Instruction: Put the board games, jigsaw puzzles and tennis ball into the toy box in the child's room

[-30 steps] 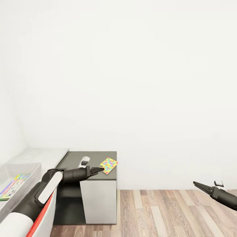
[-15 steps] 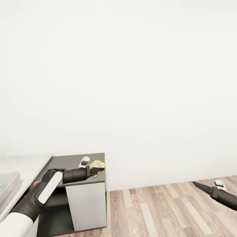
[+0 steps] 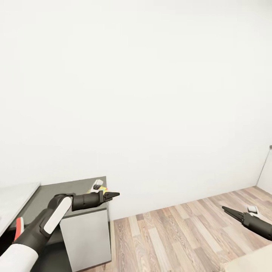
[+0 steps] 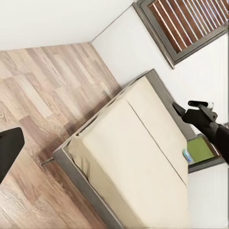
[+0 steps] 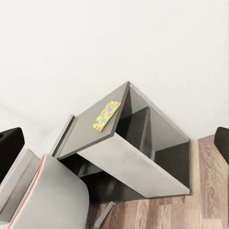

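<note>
One jigsaw puzzle (image 5: pixel 106 115) lies on the dark end of the table (image 5: pixel 129 162). In the head view my left gripper (image 3: pixel 112 195) hangs in front of it, so just a yellow sliver of the puzzle (image 3: pixel 104 188) shows. The beige bed (image 4: pixel 133 157) carries a small blue board game at its far end. Over the floor, my right gripper (image 3: pixel 227 210) is open and empty, its fingers (image 5: pixel 9 145) wide apart. My left gripper is open and empty too. The tennis ball is out of view.
A red chair with a white shell (image 5: pixel 47 195) stands at the table. A small white part of my left gripper shows near the puzzle. Wood floor (image 3: pixel 177 234) stretches between table and bed corner (image 3: pixel 249 262). A shuttered window (image 4: pixel 191 24) is beside the bed.
The camera has turned right: the table slid left in the picture, the toy box left it, and a bed corner came in at the lower right. Both arms keep their pose.
</note>
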You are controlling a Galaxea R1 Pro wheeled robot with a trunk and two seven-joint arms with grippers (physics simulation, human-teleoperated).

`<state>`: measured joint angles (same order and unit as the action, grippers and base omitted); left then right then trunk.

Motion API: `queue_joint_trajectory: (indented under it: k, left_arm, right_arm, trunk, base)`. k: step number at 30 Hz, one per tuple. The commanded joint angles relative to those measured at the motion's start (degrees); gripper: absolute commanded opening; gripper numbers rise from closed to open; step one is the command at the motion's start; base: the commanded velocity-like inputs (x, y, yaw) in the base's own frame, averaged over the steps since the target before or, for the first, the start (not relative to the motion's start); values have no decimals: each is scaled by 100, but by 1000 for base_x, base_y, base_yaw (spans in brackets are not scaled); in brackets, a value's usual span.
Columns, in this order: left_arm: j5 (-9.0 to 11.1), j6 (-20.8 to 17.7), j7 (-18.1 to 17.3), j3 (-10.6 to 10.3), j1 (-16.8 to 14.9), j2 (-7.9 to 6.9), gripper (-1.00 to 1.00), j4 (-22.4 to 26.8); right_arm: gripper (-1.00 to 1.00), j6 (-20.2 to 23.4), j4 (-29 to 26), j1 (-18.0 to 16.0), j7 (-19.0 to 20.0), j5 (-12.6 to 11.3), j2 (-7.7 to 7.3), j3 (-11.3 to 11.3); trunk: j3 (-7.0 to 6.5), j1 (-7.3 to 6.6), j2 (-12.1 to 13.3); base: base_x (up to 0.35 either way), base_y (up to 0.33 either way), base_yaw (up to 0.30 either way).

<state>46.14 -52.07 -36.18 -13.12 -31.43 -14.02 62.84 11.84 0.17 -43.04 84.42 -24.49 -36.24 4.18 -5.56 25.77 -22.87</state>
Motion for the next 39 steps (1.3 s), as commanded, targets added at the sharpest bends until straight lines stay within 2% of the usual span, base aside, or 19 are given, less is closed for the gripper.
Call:
queue_joint_trajectory:
  k: [1, 16, 31, 39]
  left_arm:
    - [13, -23, -7, -6, -2, -5, 100, 0]
    - [18, -23, -11, -13, 1, -5, 100, 40]
    - [12, -23, -12, -15, 2, -5, 100, 44]
    - [9, -23, -12, -13, 4, -5, 100, 44]
  right_arm:
    - [100, 61, 2, -2, 16, 7, -1, 39]
    - [100, 169, 7, -2, -94, -97, -14, 43]
    - [100, 284, 6, -2, -130, -108, -15, 42]
    - [100, 291, 6, -2, -333, -108, -15, 42]
  trunk:
    - [6, 1, -5]
    - [77, 1, -5]
    - [140, 1, -5]
    - [172, 1, -5]
  base:
    - [-87, 0, -261]
    - [-113, -54, -250]
    - [-207, -74, -249]
    - [-178, -131, -249]
